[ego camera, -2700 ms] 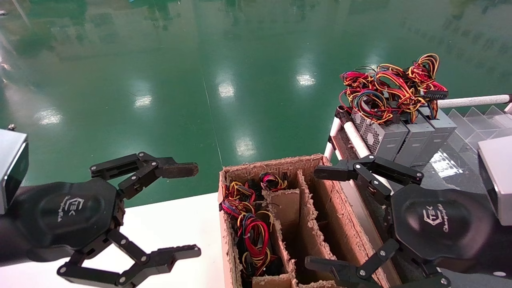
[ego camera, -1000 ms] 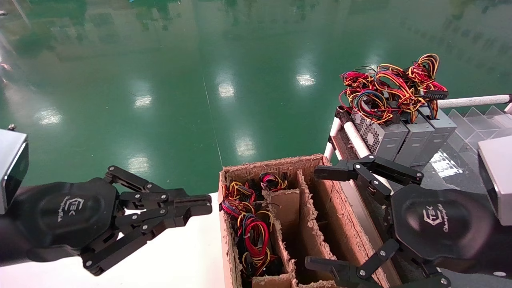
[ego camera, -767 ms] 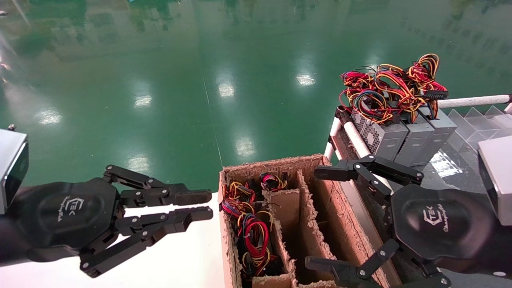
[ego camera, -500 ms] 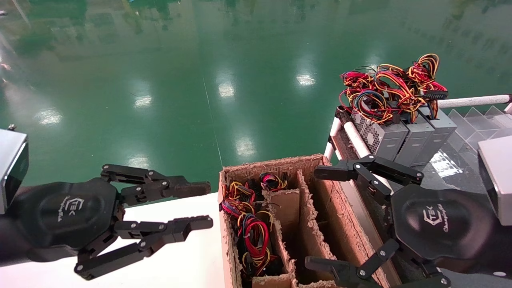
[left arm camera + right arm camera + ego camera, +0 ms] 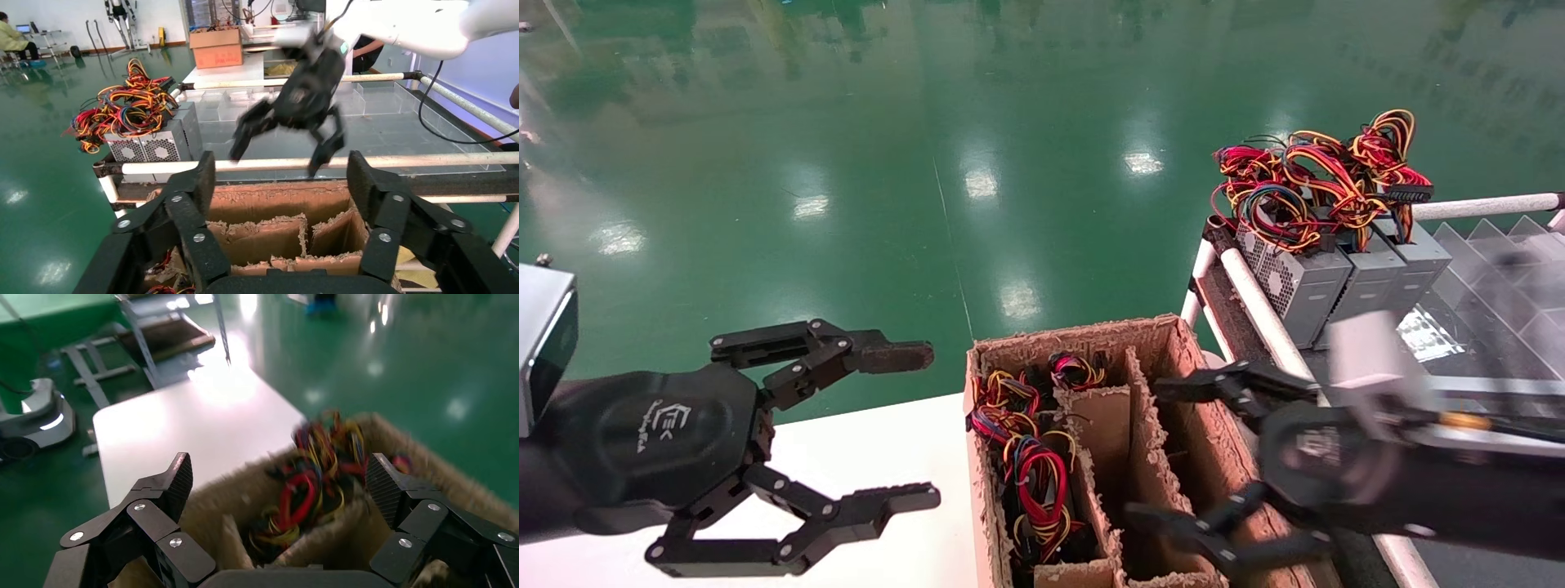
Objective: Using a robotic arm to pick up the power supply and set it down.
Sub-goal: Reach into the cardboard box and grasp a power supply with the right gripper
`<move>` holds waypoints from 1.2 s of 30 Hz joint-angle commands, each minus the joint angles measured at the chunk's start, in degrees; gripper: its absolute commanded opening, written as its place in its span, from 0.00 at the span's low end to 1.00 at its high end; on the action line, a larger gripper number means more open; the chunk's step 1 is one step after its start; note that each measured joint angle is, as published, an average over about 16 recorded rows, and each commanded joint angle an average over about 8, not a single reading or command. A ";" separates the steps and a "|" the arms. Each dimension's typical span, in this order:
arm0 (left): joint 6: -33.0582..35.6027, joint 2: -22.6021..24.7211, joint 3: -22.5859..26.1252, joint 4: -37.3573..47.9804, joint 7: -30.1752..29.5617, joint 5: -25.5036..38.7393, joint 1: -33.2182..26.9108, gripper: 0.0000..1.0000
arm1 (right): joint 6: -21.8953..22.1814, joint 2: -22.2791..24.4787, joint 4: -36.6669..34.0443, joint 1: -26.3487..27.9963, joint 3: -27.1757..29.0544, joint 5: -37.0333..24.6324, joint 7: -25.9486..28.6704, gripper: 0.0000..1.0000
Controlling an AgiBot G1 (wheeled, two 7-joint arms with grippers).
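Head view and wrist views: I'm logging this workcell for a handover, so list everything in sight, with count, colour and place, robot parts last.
cardboard box: one, brown, partitioned, centre, beside the white table
wired units in the box: count unclear, red, yellow and blue wires, left compartment
power supplies: three, light grey, side by side on the rack at right
wire bundle: red, orange, yellow, blue, piled on top of them
rack: one, white rails, clear dividers, right
white table: one, left of the box
floor: green, glossy
left end effector: black, open, over the white table
right end effector: black, open, over the box's right side
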 commanded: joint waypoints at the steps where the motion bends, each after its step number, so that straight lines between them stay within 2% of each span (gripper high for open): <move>1: 0.00 0.00 0.00 0.00 0.00 0.00 0.00 1.00 | 1.14 -1.61 -0.91 1.18 -2.10 -3.39 2.01 0.60; 5: 0.00 0.00 0.01 0.00 0.00 0.00 0.00 1.00 | 1.31 -6.51 -6.30 4.33 -5.22 -7.59 2.76 0.10; 6: 0.00 0.00 0.01 0.00 0.00 0.00 0.00 1.00 | 1.27 -7.72 -7.72 5.04 -5.85 -8.40 2.60 0.03; 7: 0.00 0.00 0.01 0.00 0.00 0.00 0.00 1.00 | 1.18 -8.89 -9.09 5.70 -6.45 -9.15 2.36 0.00; 13: 0.00 0.00 0.01 0.00 0.01 -0.01 0.00 1.00 | 0.22 -14.88 -15.99 8.61 -9.41 -12.63 -0.10 0.00; 19: 0.00 -0.01 0.02 0.00 0.01 -0.01 -0.01 1.00 | 0.11 -18.39 -20.83 10.12 -11.07 -15.00 -3.12 0.00; 26: -0.01 -0.01 0.02 0.00 0.01 -0.01 -0.01 1.00 | 0.47 -19.63 -23.51 10.42 -11.75 -16.33 -5.53 0.00; 36: -0.01 -0.01 0.03 0.00 0.02 -0.02 -0.01 1.00 | 0.21 -19.16 -23.96 9.90 -11.84 -16.48 -6.13 0.00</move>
